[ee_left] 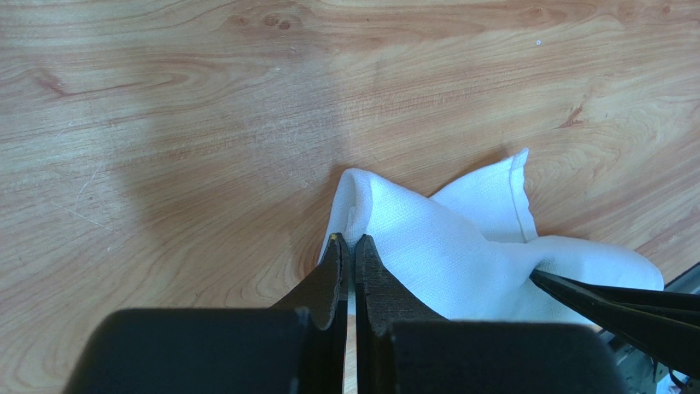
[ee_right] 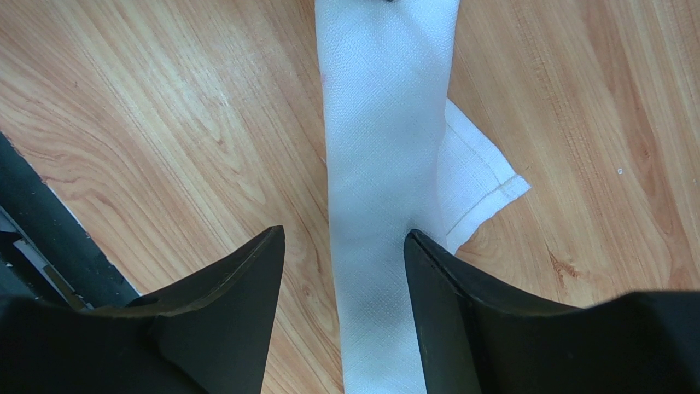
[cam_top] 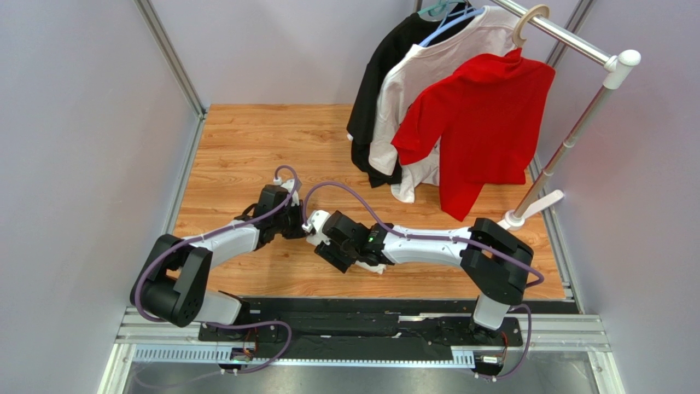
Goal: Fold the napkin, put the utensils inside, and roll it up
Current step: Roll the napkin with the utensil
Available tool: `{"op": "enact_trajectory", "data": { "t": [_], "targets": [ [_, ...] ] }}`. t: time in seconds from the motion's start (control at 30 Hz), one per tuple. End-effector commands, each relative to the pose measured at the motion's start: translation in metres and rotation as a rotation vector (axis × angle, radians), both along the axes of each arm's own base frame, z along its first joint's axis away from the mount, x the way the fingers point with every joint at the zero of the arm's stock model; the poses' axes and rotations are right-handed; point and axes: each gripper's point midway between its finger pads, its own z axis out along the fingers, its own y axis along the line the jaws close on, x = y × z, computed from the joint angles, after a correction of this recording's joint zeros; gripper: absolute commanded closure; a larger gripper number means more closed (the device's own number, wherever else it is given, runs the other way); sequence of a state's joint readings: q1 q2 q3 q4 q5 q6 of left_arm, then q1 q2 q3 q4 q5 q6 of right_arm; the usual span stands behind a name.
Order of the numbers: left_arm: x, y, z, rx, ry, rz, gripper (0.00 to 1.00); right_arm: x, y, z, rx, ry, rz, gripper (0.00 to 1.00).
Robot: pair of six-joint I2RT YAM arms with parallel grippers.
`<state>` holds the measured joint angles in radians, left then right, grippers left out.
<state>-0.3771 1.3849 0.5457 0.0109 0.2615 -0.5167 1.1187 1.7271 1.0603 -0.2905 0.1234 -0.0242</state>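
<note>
Napkin (ee_right: 378, 148) runs lengthwise between spread fingers of the right gripper (ee_right: 343, 236), far end pinched in the left gripper (ee_left: 352, 240).

A wooden tabletop (cam_top: 246, 139) lies under the right claw (cam_top: 322, 246). Far beyond that claw and off to its right, a metal rack (cam_top: 567, 148) carries 3 hanging garments: a black shirt (cam_top: 386, 74), a white shirt (cam_top: 435, 66) and a red shirt (cam_top: 485, 115).

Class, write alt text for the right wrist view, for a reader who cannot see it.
A white napkin, in a long narrow strip, lies on a wooden table between the fingers of the open right gripper. One hemmed corner pokes out beside the strip.
</note>
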Motion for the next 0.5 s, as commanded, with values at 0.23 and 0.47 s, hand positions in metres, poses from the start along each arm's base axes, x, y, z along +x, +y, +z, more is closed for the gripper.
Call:
{"op": "enact_trajectory", "data": {
  "t": [0.23, 0.47],
  "targets": [
    [-0.007, 0.002, -0.004, 0.019, 0.022, -0.038, 1.0, 0.021, -0.009, -0.022, -0.037, -0.034, -0.024, 0.43],
    [-0.006, -0.001, -0.001, 0.011, 0.013, -0.054, 1.0, 0.018, -0.016, -0.043, -0.07, 0.037, -0.034, 0.66]
  ]
}}
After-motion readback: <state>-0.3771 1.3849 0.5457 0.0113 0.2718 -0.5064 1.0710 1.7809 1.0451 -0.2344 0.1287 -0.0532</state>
